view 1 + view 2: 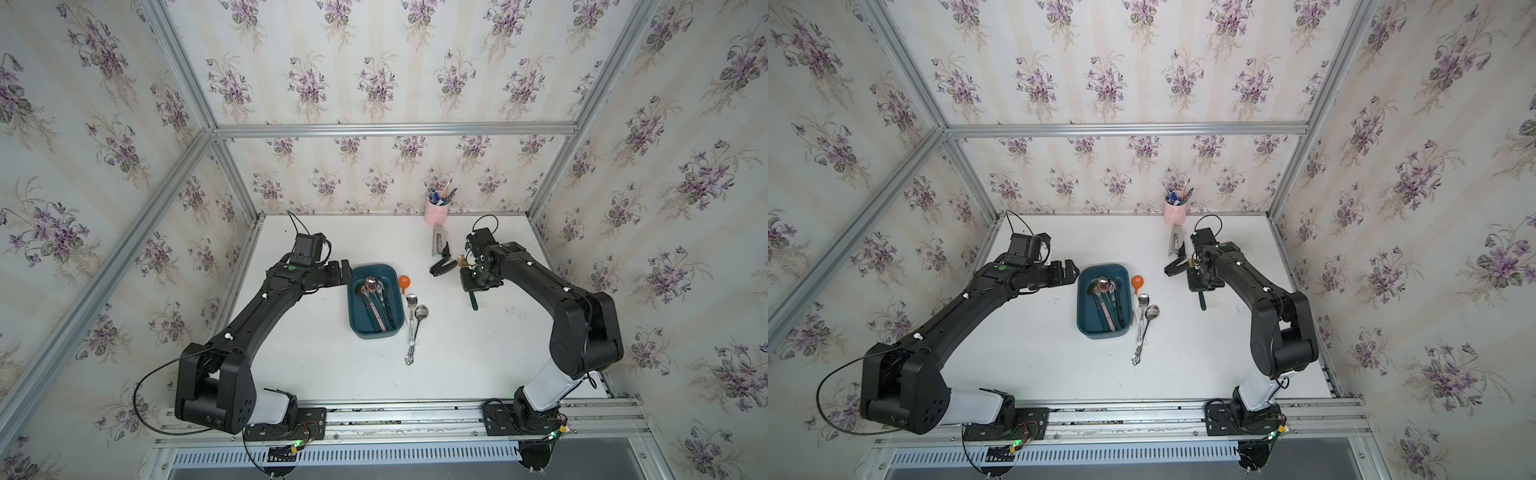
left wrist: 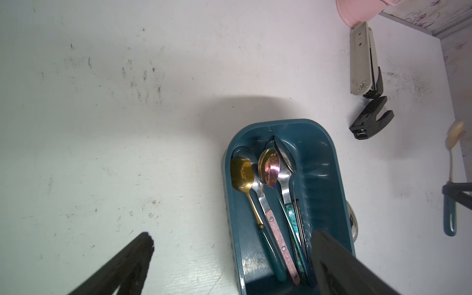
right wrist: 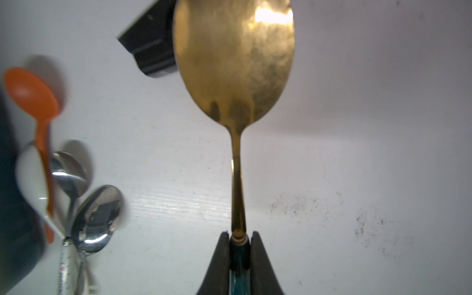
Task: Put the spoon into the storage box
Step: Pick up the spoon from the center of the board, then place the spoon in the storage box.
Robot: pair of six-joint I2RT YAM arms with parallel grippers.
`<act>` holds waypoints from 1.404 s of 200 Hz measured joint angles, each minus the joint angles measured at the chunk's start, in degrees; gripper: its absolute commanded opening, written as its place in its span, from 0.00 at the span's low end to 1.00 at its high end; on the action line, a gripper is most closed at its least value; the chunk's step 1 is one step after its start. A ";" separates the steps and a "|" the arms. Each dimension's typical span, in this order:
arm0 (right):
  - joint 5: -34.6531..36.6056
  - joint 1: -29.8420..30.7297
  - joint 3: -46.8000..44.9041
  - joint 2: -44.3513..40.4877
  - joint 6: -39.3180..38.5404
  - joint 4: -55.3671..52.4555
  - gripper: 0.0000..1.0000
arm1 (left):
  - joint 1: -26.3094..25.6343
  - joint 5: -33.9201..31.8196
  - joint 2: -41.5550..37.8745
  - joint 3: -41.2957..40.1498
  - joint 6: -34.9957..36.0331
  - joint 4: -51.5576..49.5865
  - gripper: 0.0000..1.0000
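**Violet-papered booth: spoon held in the right jaws, well apart from the box**

Violet-sprigged wallpaper (image 1: 374, 75) lines the walls around a white counter (image 1: 311, 365) scuffed with dark marks. The box (image 1: 376, 333) lies near the counter's middle, its long sides running from the far edge toward the near edge. It is dark teal, with rounded corners and low walls. Several stored spoons (image 2: 270, 166) lie inside it with their bowls toward the far edge: one gold, one iridescent pink, the others steel.

The right jaws are drawn narrow on the spoon (image 3: 235, 76). Both fingers (image 3: 222, 255) pinch its teal handle just behind the gold neck, and the gold bowl sticks out ahead of them. In both top views this spoon (image 1: 473, 301) is over the right half of the counter, well apart from the box. Its handle end points toward the near edge. It looks raised off the surface.

The left jaws stand wide and hold nothing, just beside the box's far left corner. In the left wrist view one of the fingers (image 2: 339, 268) overlaps the box's rim.

On the counter just beside the box's right wall lie an orange spoon (image 1: 404, 281) and two steel spoons (image 1: 411, 300), handles toward the near edge. The right wrist view also shows a white spoon (image 3: 30, 173) under the orange one. A pink cup (image 1: 435, 212) of pens stands at the far edge, with a stapler (image 1: 438, 245) just before it.
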 measured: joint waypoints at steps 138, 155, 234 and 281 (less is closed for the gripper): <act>-7.52 24.65 24.24 15.78 6.62 -2.51 0.01 | 7.17 1.05 -1.60 -7.13 -3.17 0.74 1.00; -8.35 27.12 25.18 18.27 7.93 -1.27 0.01 | 7.37 1.05 -1.84 -7.72 -3.30 0.72 1.00; -10.73 30.38 23.45 23.56 9.88 3.17 0.03 | 7.52 1.05 -3.26 -8.11 -3.08 0.37 1.00; -10.64 31.08 22.10 26.62 10.71 4.00 0.07 | 7.52 1.07 -3.26 -8.22 -3.06 0.33 1.00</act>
